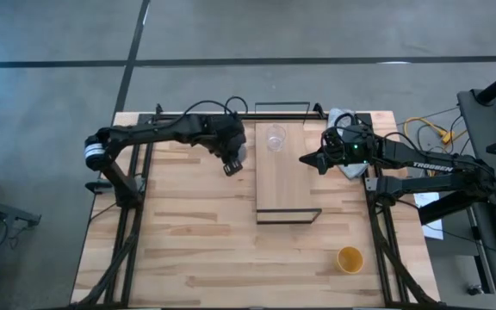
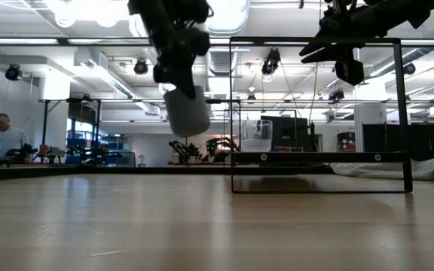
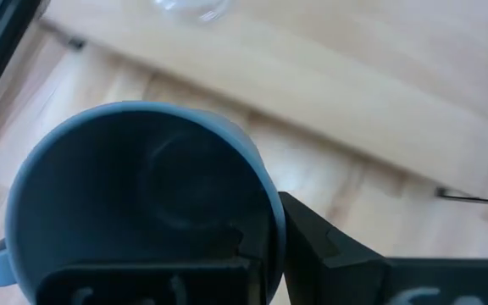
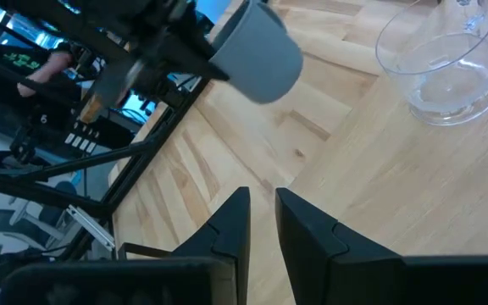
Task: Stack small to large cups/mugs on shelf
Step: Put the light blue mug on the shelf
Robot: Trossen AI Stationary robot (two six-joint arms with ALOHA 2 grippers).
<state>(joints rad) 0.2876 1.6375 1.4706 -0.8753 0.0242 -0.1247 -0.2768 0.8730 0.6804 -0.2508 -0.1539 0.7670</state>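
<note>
Left gripper (image 1: 232,163): clamped on the blue-grey cup (image 2: 187,110), one finger inside the rim and one outside (the left wrist view shows this best); the cup hangs clear of the tabletop (image 1: 188,232), mouth up.

Key relation: the clear glass (image 1: 275,138) lies at roughly 2 o'clock from the held cup in the high view — near, not touching — and it already stands on the shelf (image 1: 287,185) toward that board's far end.

Cup axis: close to upright in the low view, so its base faces down, ready to be set down or nested.

Nearer arm: neither by much; the left's cup hangs just beside the shelf's long left edge.

Right gripper (image 1: 306,158): fingers nearly together with only a thin slot between them, holding nothing; it hovers over the shelf's right side, at about 4 o'clock from the glass.

Yellow-orange cup (image 1: 349,259): alone on the tabletop at about 5 o'clock from the shelf, well apart from both arms — the right arm is the closer one.

Judgement: the coming move probably needs a short carry toward 2 o'clock.
</note>
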